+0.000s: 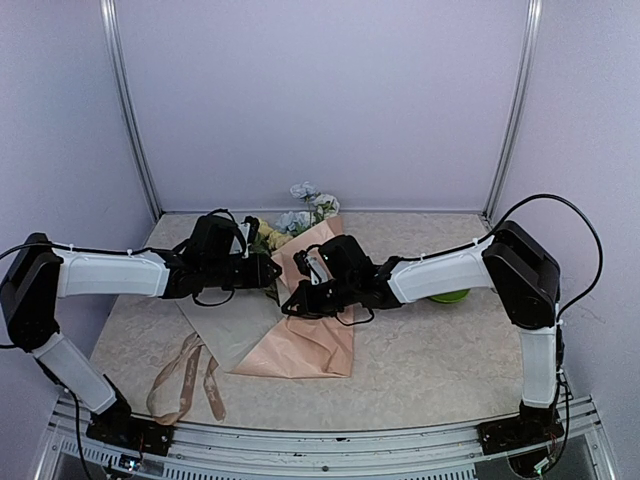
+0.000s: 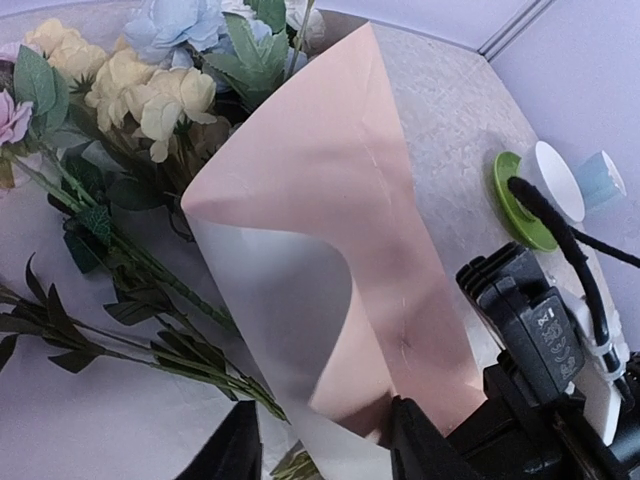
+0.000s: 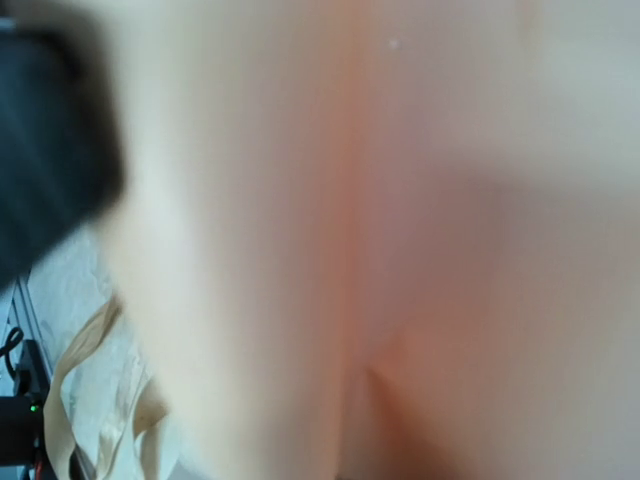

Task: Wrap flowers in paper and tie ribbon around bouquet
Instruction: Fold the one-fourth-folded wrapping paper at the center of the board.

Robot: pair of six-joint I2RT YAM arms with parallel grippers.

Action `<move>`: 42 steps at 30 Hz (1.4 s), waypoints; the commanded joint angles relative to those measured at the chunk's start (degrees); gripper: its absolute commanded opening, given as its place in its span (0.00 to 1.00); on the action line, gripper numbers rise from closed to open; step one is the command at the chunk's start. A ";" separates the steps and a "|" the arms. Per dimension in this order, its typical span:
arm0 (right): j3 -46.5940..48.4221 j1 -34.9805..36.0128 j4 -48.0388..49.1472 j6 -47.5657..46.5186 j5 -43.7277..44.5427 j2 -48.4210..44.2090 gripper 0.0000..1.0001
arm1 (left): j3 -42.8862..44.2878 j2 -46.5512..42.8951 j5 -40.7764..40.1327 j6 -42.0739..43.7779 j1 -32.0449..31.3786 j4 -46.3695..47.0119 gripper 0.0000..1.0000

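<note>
My left hand (image 1: 264,270) has its fingers either side of the curled paper (image 2: 330,230) edge, can't tell if it's pinching. The right hand (image 1: 300,290) is closed, right against the same sheet. The flowers (image 2: 150,95) lie just left of the fold, stems running back toward my left hand. The ribbon (image 1: 185,380) sits at the front left, so the left arm's nearer.

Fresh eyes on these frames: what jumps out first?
The peach paper sits in the middle of the table, one flap curled upright, with the left gripper and right gripper meeting at it. The flowers stick out behind it toward the back. The beige ribbon lies loose near the front-left edge, apart from both.
</note>
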 commanded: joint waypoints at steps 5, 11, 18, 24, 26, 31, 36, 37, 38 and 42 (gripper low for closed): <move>0.64 0.64 -0.16 -0.87 0.56 0.93 0.00 | -0.49 1.58 3.64 -0.50 2.16 2.17 0.30; 0.51 0.69 0.09 -1.02 0.55 0.86 0.00 | -1.16 2.57 7.92 0.31 2.55 6.20 0.28; 0.44 0.67 0.30 -1.18 0.47 0.99 0.00 | -1.18 3.21 13.04 -0.14 1.93 10.75 0.52; 0.42 0.68 0.36 -1.48 0.47 0.86 0.00 | 0.56 5.37 12.38 -0.14 1.55 9.88 0.40; 0.29 0.72 0.35 -1.61 0.38 0.86 0.00 | 0.88 5.82 11.96 0.12 1.70 9.73 0.24; 0.12 0.75 0.52 -1.70 0.40 0.71 0.00 | 1.11 6.22 9.33 0.82 3.46 6.78 0.00; -0.78 0.75 2.34 -2.96 -1.22 -0.25 0.20 | 0.48 7.88 6.86 2.55 7.79 2.80 0.00; -0.88 0.74 2.90 -3.71 -2.26 -0.78 0.23 | 0.05 8.59 7.45 2.46 8.90 2.90 0.00; -0.79 0.78 3.24 -4.92 -3.62 -1.32 0.26 | -0.34 9.20 8.20 2.35 9.87 3.48 0.00; -0.48 0.93 2.28 -10.88 -10.69 -4.07 0.40 | -0.76 11.59 9.12 2.49 11.57 4.42 0.00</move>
